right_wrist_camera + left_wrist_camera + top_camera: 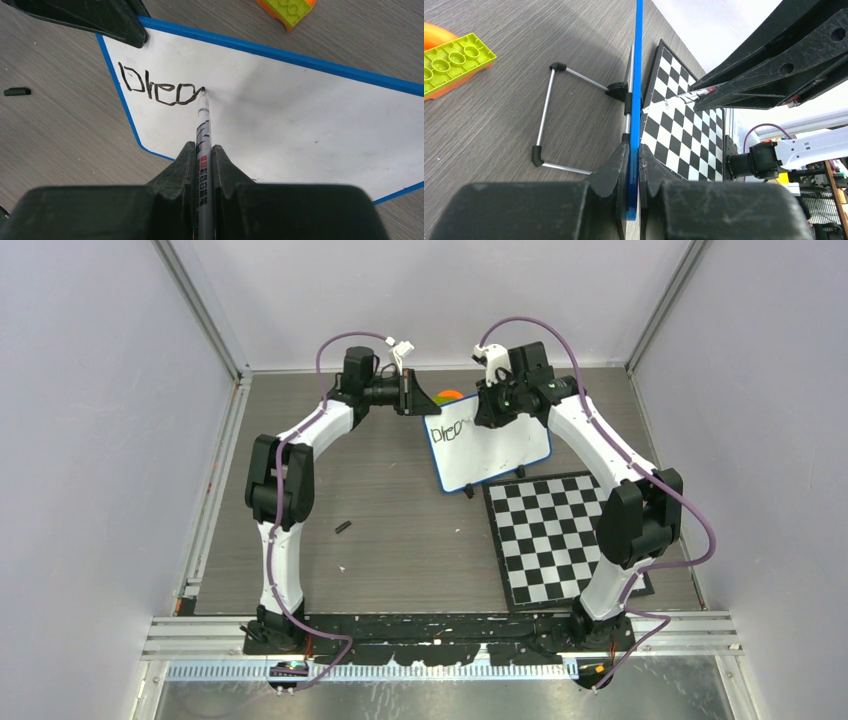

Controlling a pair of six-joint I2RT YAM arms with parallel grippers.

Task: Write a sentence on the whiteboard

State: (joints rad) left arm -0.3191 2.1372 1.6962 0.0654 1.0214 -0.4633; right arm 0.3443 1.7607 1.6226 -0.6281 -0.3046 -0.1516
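Note:
The whiteboard [490, 450] stands tilted on the table, white with a blue rim [310, 62]. My left gripper [633, 155] is shut on its blue edge [638, 75] at the upper left corner. My right gripper [202, 150] is shut on a silver marker [203, 125] whose black tip touches the board. The sentence [160, 89] reads "Drea" in black near the board's top left, also visible from above as black lettering [450, 430]. The board's wire stand [549, 115] rests on the table behind it.
A black-and-white checkered board [550, 540] lies right of the whiteboard. A green and orange toy brick [451, 62] sits behind the whiteboard. A small black cap [343, 528] lies on the grey table [400, 550]. Walls close in on both sides.

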